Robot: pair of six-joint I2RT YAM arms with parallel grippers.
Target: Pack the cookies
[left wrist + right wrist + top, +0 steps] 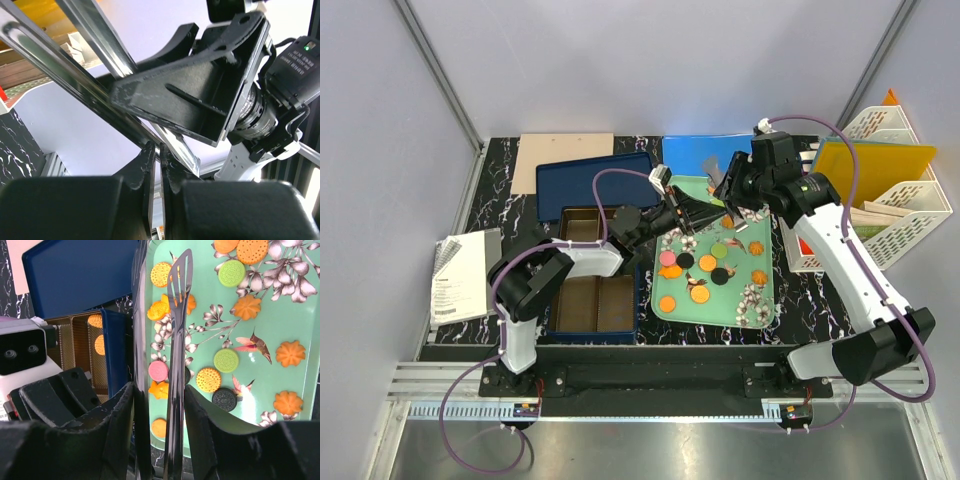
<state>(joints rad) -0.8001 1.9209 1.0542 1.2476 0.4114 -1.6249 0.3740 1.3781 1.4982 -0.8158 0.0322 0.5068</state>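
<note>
Our right fingers (129, 407) clamp the metal tongs (175, 340) above the cookies (708, 262) scattered on the mint tray (761, 300), at three o'clock of the blue box (592, 336); our left fingers (148, 167) sit nearly closed, gripping nothing visible.

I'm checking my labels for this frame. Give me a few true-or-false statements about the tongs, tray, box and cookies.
1. The right gripper holds metal tongs. True.
2. The tray is blue. False: it is mint green with flower and bird prints.
3. Some cookies lie in the box. True.
4. Every cookie on the tray is orange. False: a pink cookie, a green cookie and a black cookie lie there too.
</note>
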